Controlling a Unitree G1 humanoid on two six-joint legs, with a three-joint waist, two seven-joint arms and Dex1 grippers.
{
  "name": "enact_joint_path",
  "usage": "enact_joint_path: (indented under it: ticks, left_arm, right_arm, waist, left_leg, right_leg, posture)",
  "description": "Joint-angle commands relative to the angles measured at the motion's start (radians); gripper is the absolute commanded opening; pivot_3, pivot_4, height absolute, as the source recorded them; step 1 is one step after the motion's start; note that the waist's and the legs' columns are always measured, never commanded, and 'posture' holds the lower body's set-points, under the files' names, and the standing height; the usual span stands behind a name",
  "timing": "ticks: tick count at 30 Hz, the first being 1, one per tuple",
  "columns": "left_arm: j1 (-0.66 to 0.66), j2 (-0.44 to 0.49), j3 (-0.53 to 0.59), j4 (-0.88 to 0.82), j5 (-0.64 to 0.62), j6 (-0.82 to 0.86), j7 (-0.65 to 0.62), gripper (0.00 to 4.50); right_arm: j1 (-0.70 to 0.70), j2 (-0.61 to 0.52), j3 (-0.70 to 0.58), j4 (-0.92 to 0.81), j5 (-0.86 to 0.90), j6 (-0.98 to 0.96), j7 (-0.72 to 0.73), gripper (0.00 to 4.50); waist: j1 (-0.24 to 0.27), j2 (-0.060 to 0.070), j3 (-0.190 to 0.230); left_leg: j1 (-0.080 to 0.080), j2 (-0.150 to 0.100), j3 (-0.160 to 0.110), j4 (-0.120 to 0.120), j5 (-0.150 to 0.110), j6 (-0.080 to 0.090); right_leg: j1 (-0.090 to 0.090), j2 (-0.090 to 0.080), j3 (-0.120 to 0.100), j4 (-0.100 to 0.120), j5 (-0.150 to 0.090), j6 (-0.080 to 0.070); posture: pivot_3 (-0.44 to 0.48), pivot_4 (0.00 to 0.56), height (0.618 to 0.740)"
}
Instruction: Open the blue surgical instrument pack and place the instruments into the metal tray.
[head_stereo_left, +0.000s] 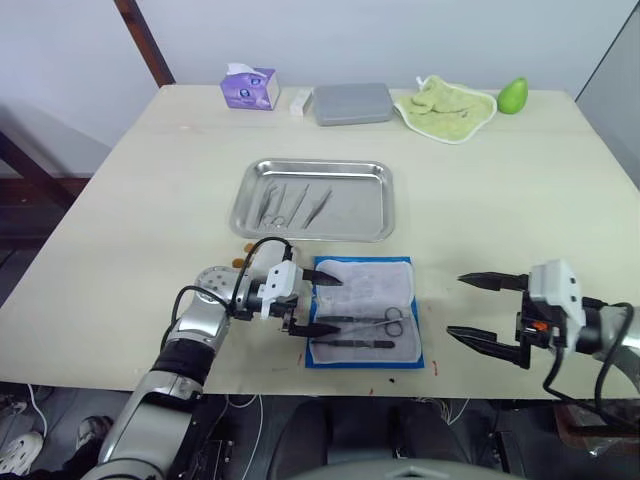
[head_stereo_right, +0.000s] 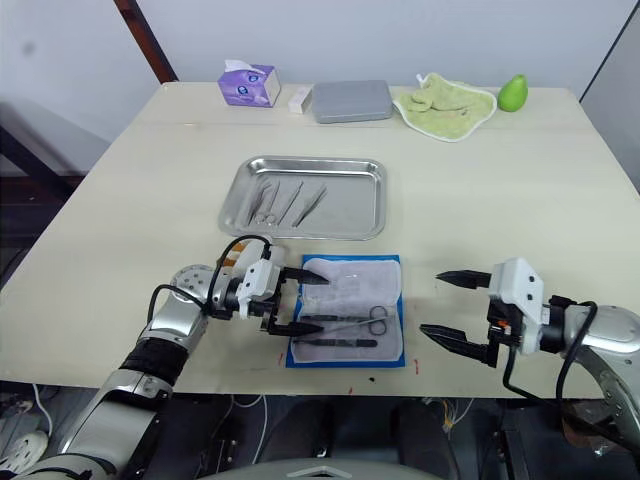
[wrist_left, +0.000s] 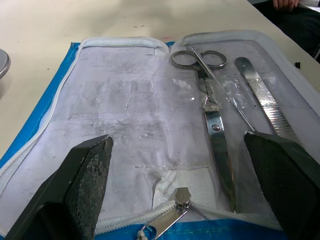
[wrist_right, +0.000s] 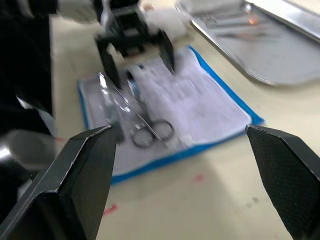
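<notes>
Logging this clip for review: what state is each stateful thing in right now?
blue surgical instrument pack: unzipped, lying open flat.
scissors: closed, lying in the open pack.
metal tray: upright, holding several instruments.
left gripper: open, empty, at the pack's left edge.
right gripper: open, empty, right of the pack.
grey box: lid closed.

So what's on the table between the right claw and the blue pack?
Nothing: in the left eye view, bare table separates the right gripper from the open blue pack.

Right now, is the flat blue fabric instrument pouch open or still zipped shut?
Open: the blue fabric instrument pouch lies unzipped and spread flat, white lining up, with metal scissors and a slender metal tool exposed inside.
</notes>
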Motion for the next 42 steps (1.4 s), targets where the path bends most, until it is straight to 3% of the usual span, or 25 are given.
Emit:
enact_joint_path:
  ticks: [1, 4, 8, 21, 42]
  left_arm:
    - [0.026, 0.016, -0.036, 0.076, 0.069, -0.006, -0.004, 4.40]
    - [0.012, 0.010, -0.039, 0.089, 0.071, -0.011, -0.003, 4.40]
    - [0.001, 0.005, -0.041, 0.098, 0.073, -0.012, -0.002, 4.50]
    - [0.016, 0.009, -0.037, 0.085, 0.071, -0.010, 0.007, 4.50]
    - [0.027, 0.019, -0.039, 0.034, 0.066, 0.031, 0.014, 4.50]
  right_arm:
    - [-0.108, 0.027, 0.113, 0.037, -0.067, 0.035, -0.047, 4.50]
    - [-0.230, 0.080, 0.215, 0.114, -0.114, 0.074, -0.072, 4.50]
    - [-0.312, 0.110, 0.318, 0.170, -0.214, 0.023, -0.067, 3.41]
    - [-0.418, 0.153, 0.472, 0.278, -0.386, -0.090, -0.011, 3.41]
    - [-0.414, 0.160, 0.515, 0.231, -0.441, -0.077, 0.056, 3.41]
  waist:
    - [0.000, 0.001, 0.000]
    - [0.002, 0.000, 0.000]
    - [0.004, 0.001, -0.001]
    - [0.003, 0.002, -0.001]
    - [0.003, 0.002, -0.001]
  left_leg:
    - [0.000, 0.000, 0.000, 0.000, 0.000, 0.000]
    - [0.000, 0.000, 0.000, 0.000, 0.000, 0.000]
    - [-0.001, 0.000, 0.000, 0.000, 0.000, 0.000]
    - [0.000, 0.000, 0.000, 0.001, 0.000, 0.000]
    - [0.000, 0.000, 0.000, 0.001, 0.000, 0.000]
  right_leg:
    - [0.000, 0.000, 0.000, 0.000, 0.000, 0.000]
    - [-0.001, 0.001, 0.000, 0.000, 0.000, 0.000]
    - [-0.001, 0.001, 0.000, 0.001, 0.001, -0.002]
    - [-0.001, 0.001, 0.000, 0.002, 0.001, -0.003]
    - [-0.001, 0.001, 0.000, 0.002, 0.001, -0.003]
  posture:
    - [0.000, 0.150, 0.740]
    - [0.000, 0.150, 0.740]
    - [0.000, 0.150, 0.740]
    - [0.000, 0.150, 0.740]
    - [0.000, 0.150, 0.740]
